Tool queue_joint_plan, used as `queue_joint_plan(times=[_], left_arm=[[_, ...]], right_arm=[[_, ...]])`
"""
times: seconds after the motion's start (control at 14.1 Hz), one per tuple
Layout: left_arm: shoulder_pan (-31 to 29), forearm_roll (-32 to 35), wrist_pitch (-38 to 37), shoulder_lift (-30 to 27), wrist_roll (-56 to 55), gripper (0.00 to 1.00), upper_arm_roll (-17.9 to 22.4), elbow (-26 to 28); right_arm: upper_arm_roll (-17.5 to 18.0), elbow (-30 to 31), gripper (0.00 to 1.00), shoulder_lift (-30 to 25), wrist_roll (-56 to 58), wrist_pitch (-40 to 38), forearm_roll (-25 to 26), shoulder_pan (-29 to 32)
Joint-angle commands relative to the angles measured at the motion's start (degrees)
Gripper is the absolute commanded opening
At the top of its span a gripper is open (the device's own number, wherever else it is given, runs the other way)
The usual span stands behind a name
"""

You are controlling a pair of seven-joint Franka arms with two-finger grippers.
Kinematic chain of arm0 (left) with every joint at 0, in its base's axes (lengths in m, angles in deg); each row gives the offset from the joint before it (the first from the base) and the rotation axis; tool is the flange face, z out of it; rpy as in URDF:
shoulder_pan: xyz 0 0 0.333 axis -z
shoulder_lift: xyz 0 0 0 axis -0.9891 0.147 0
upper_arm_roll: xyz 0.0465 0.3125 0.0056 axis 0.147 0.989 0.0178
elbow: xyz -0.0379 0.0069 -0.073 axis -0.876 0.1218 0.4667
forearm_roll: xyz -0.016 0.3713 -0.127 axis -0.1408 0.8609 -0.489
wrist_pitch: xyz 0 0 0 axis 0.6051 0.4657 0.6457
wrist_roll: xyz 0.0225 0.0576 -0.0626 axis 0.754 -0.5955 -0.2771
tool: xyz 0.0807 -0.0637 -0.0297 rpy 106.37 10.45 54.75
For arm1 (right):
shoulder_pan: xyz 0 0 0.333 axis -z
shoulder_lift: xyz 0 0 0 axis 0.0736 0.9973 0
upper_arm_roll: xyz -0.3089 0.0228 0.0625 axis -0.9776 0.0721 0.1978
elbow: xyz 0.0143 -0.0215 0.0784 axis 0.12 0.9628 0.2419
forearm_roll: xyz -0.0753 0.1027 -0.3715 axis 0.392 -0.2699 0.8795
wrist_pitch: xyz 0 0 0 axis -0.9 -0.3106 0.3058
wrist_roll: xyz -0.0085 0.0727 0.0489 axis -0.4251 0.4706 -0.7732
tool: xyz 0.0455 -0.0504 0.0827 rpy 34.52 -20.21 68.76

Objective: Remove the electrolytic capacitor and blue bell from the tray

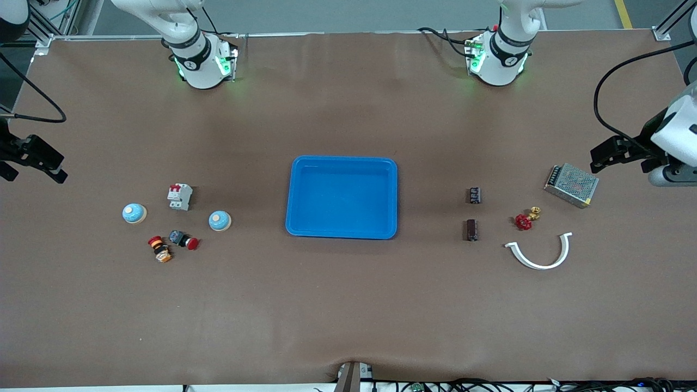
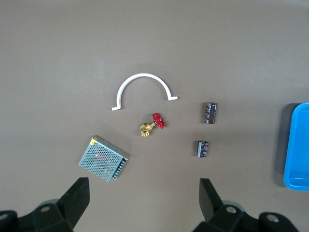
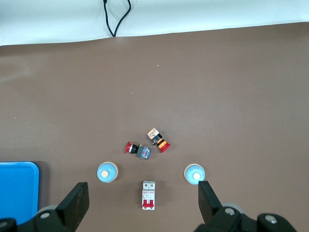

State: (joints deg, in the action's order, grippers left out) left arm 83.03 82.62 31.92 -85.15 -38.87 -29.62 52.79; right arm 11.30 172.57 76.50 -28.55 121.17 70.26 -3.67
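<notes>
Your tray is already empty, bells and capacitors on the desk; both jaws spread, nothing left to grab.

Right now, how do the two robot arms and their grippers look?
Both arms are white with black ring bands and green lights at the bases. Black cables run to them. The left gripper and the right gripper are black, each with two flat, wedge-shaped fingers.
</notes>
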Motion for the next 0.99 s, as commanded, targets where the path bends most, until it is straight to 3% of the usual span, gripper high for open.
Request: queue_joint_plan(times=[0.0,0.5,0.92], left_arm=[[0.6,-1.1,-1.9,-3.7,2.7,1.0,1.3,0.9],[0.6,-2.5,-2.0,-3.5,3.2,1.0,2.5,-3.0],[0.4,-2.2,-2.9,-4.6,5.4,1.0,3.1,-1.0]], right_arm=[[0.3,-0.3,1.0,-0.5,0.0,-0.6,0.7,0.4],[0.3,-0.6,1.0,-0.5,-0.1,-0.6,0.6,0.4],[0.3,-0.8,1.0,-0.5,-0.5,-0.6,0.4,0.4]])
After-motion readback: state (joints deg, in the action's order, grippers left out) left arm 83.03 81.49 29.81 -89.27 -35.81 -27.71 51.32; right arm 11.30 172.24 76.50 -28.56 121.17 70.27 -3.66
